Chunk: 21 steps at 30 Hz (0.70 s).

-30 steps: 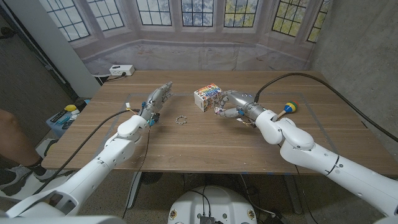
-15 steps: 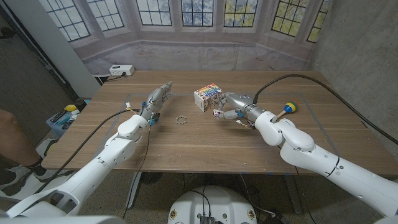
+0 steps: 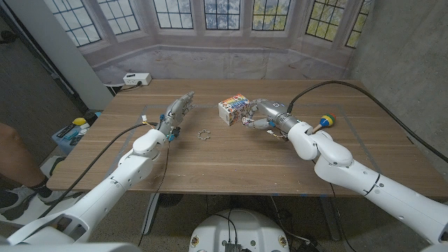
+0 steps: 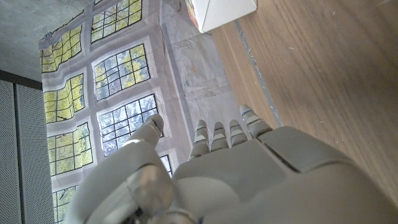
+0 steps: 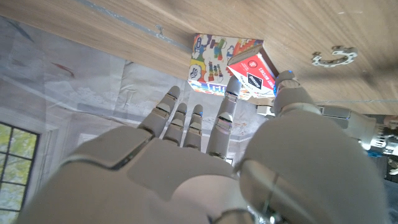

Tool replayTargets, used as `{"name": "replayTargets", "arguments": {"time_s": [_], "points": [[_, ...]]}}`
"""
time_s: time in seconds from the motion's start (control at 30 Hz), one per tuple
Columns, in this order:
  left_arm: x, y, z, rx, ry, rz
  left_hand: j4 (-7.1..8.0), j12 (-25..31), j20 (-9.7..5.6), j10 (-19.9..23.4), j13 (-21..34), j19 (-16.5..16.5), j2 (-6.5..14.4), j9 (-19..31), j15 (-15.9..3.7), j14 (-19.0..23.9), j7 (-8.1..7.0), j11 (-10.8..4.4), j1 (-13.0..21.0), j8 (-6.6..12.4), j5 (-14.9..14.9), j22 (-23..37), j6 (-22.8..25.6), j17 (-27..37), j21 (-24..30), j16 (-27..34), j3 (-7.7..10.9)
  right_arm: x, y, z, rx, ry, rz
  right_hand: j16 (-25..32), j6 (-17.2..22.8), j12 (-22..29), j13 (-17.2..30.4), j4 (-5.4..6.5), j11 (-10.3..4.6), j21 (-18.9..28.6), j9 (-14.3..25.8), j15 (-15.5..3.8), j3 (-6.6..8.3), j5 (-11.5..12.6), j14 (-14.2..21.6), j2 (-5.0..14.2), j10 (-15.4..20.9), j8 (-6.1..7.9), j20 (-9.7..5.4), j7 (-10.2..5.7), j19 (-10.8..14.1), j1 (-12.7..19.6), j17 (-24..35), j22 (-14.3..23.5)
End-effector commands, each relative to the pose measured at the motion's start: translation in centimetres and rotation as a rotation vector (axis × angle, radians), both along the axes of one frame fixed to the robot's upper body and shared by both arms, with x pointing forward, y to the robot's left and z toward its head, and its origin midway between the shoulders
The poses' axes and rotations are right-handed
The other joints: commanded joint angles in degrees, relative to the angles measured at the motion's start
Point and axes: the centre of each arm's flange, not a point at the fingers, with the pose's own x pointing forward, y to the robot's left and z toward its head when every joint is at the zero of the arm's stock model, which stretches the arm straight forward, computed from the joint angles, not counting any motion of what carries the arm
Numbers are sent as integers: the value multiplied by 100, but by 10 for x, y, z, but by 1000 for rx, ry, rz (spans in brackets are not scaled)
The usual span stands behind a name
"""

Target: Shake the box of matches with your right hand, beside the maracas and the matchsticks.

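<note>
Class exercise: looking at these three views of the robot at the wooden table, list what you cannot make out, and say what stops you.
- Matchbox print: too small, right wrist view.
- Whether the right hand lifts the matchbox: fingers cover it, head view.
- Colourful box contents: closed.
- Maraca handle: partly behind the right arm.
- White box: cut off, left wrist view.
- Small ring: too small to identify.

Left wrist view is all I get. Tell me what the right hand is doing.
Observer: The right hand pinches a small red matchbox.
Operator: Place it for me.
Observer: It is close beside a colourful cube at mid-table.
Operator: Now the maraca.
Observer: The maraca lies on the table to the right of the right arm, apart from the hand.
</note>
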Motion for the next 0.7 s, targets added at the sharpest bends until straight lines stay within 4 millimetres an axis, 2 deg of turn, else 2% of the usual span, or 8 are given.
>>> {"name": "replayTargets", "arguments": {"time_s": [0.03,0.7], "points": [[-2,-1,-1,4,3,1,13,53,24,-8,33,-7,-9,9,13,-17,22,4,73,34,44,5,37,28,-10,10,-8,8,-13,18,71,-49,-46,8,-1,-3,5,11,36,-5,10,-1,-26,-6,31,30,22,1,15,6,29,13,10,29],[-5,-3,-2,10,5,-1,13,55,40,-3,33,-10,-9,9,22,-16,16,4,77,33,45,6,36,28,-10,11,-12,19,-31,40,207,-96,-122,1,-21,-7,5,13,52,-5,17,18,-37,-13,37,34,30,-8,21,28,32,15,10,29]]}}
